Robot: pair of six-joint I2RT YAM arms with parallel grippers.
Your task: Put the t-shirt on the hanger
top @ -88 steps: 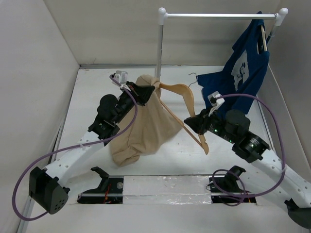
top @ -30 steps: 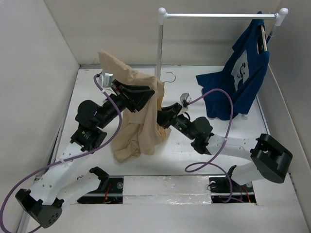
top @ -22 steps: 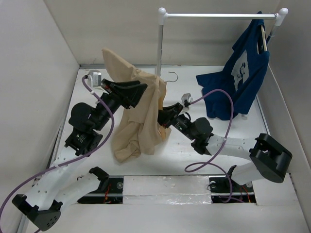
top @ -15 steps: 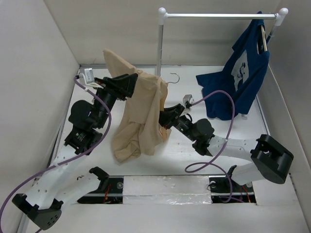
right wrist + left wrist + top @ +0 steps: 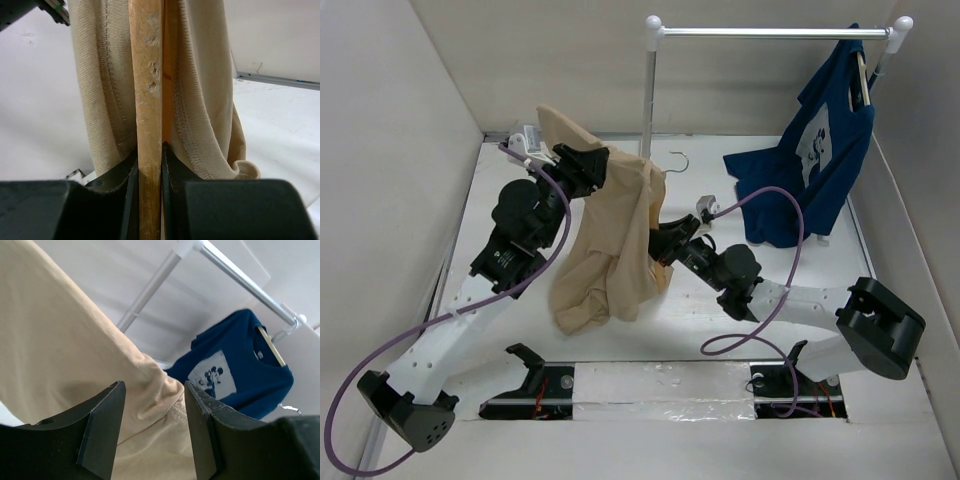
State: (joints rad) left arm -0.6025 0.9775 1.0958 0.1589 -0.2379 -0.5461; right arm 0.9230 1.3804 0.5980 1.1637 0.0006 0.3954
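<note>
The tan t-shirt (image 5: 610, 250) hangs in folds over the wooden hanger, whose metal hook (image 5: 677, 158) pokes out at the top. In the right wrist view, my right gripper (image 5: 149, 155) is shut on the hanger's wooden bar (image 5: 146, 75), with the t-shirt (image 5: 200, 75) draped on both sides of it. From above, the right gripper (image 5: 660, 240) sits at the shirt's right edge. My left gripper (image 5: 592, 160) is up at the shirt's top left, below a raised flap. Its jaws (image 5: 154, 390) stand open, and the t-shirt (image 5: 60, 340) fills the gap between them.
A dark blue printed t-shirt (image 5: 815, 150) hangs on its own hanger from the metal rail (image 5: 770, 33) at the back right. The rail's post (image 5: 648, 100) rises just behind the tan shirt. White walls close in the left, back and right.
My left gripper has climbed up and back along the top of the shirt, and its arm has swung. The shirt's upper flap has shifted slightly right. The right gripper and hanger have moved left.
</note>
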